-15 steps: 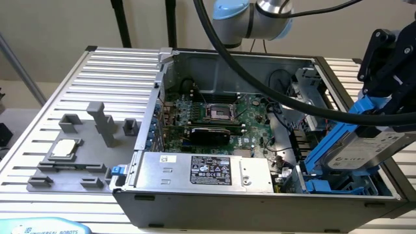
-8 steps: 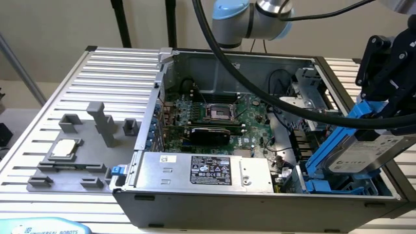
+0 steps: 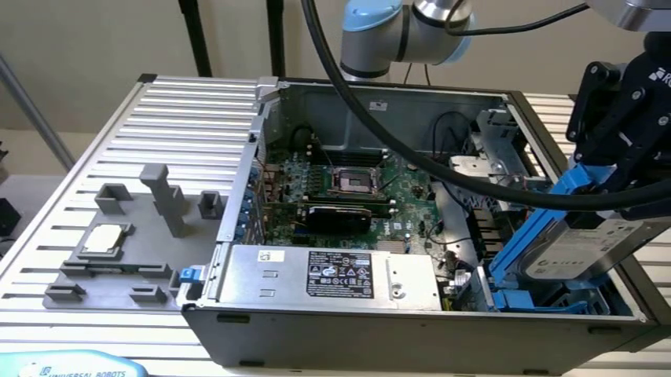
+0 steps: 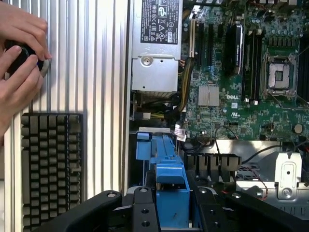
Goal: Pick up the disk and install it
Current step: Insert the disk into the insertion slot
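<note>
Gripper (image 3: 611, 174): fingers clamped on the disk (image 3: 587, 245) at its blue carrier, pointing straight down over the open case (image 3: 419, 339), probably to match the drive bay.

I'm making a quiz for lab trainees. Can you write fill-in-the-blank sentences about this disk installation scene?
1. The end effector holds the disk in its ____ plastic carrier.
2. The small silver chip lies ____ the computer case, on a grey fixture.
3. In the wrist view, a person's hands are next to a dark ____.
Missing words: blue; outside; keyboard.
</note>
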